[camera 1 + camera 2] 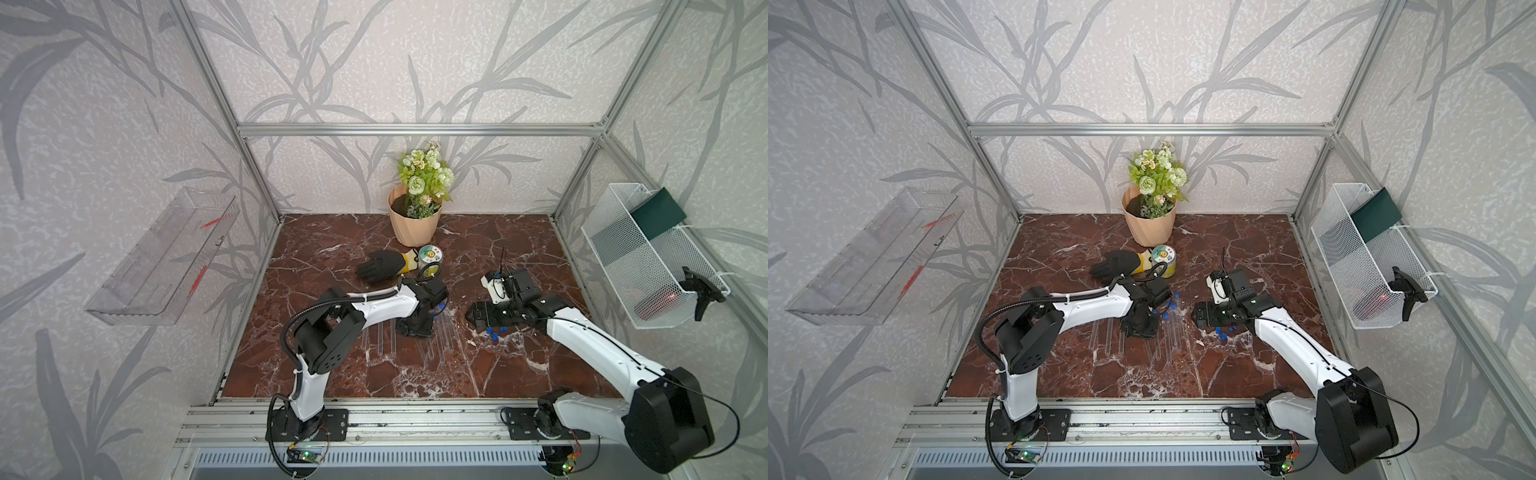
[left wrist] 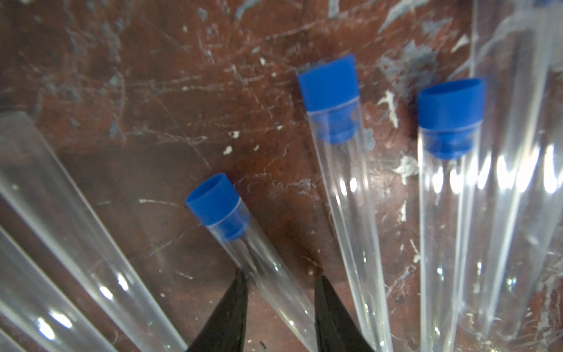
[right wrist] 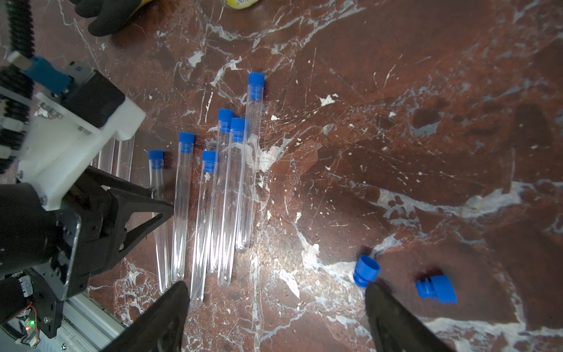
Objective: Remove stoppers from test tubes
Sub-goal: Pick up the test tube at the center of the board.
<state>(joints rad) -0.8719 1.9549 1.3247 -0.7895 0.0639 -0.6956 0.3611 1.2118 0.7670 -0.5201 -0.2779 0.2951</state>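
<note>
Several clear test tubes (image 3: 227,198) with blue stoppers (image 3: 238,125) lie side by side on the marble table (image 3: 426,91). My left gripper (image 2: 281,275) is open. Its fingers (image 3: 146,198) straddle the outermost stoppered tube (image 2: 265,274); one fingertip touches it and a gap shows at the other. Three uncapped tubes (image 1: 380,336) lie under the left arm. My right gripper (image 3: 275,289) is open and empty, well above bare table, between the tubes' rounded ends and two loose stoppers (image 3: 365,271). In both top views the loose stoppers (image 1: 1223,332) lie clustered under the right arm.
At the back stand a black glove (image 1: 380,266), a small round tin (image 1: 430,255) and a flower pot (image 1: 415,224). A white mesh basket (image 1: 648,257) hangs on the right frame. On the left wall is a clear tray (image 1: 166,257).
</note>
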